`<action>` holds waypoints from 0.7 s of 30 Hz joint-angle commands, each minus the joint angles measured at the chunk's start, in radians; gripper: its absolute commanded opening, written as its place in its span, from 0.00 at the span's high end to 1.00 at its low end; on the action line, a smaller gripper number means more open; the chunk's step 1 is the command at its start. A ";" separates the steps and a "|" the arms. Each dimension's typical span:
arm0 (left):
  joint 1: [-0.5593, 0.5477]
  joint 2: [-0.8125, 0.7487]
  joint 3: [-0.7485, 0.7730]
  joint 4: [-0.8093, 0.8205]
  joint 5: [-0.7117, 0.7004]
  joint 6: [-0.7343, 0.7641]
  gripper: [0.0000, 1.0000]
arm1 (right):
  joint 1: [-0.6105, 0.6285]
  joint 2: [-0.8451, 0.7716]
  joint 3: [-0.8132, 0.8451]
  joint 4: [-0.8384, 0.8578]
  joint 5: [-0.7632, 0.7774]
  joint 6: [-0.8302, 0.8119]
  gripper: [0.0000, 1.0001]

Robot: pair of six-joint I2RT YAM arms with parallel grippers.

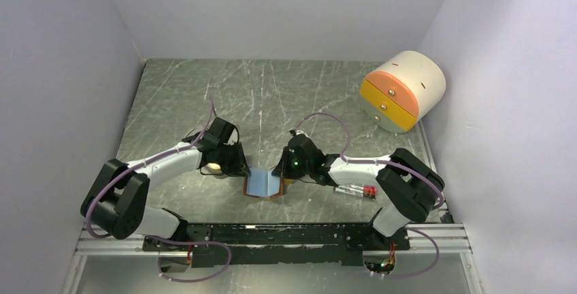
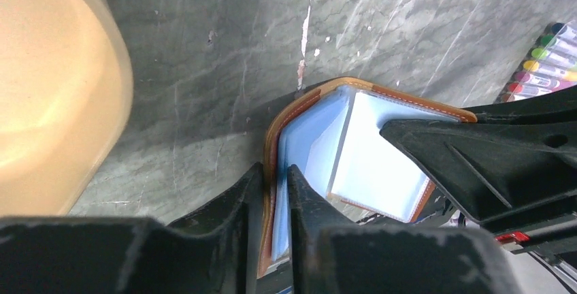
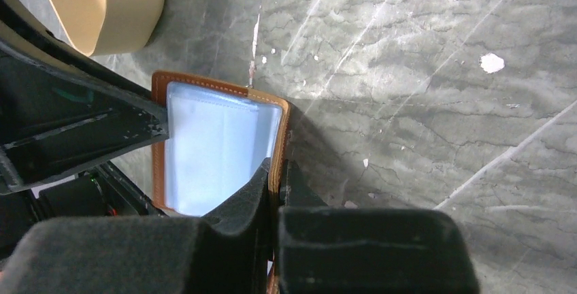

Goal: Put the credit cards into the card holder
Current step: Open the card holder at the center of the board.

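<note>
1. Near the front edge of the table (image 1: 272, 96), midway between the two arms: the card holder (image 1: 264, 185), spread open in a shallow V; brown leather with pale stitching outside, pale blue pockets inside, facing up toward the overhead camera.
2. Held at the right flap only, one arm on each side; fold of the V toward the near edge.
3. On the left flap: the left gripper (image 1: 243, 171), opening and loose around it; in its own wrist view, one finger by the leather outside, the other by the blue inside, flap edge between.
4. On the right flap: the right gripper (image 1: 282, 175), closed tight; fingers almost meeting, leather rim sandwiched between them.
5. As for the credit cards: cannot tell whether any pale blue sheet inside is a card or only a pocket.
6. Just beside the left gripper, on its outer side: a cream round object (image 1: 213, 169), resting on the table, apart from the leather.
7. Under the right forearm, to the right of the open V and clear of it: a pack of coloured pens (image 1: 357, 190), lying flat.
8. At the far right corner, well apart: a rounded cream drawer unit (image 1: 401, 90) with orange and yellow fronts.
</note>
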 commanded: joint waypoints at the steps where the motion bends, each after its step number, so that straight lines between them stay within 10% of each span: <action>1: 0.011 -0.064 0.024 -0.032 -0.030 0.003 0.73 | -0.002 -0.027 0.014 -0.027 -0.017 -0.016 1.00; 21: 0.015 -0.098 -0.026 0.041 0.068 0.040 0.39 | -0.031 -0.007 -0.031 0.053 -0.020 -0.076 0.92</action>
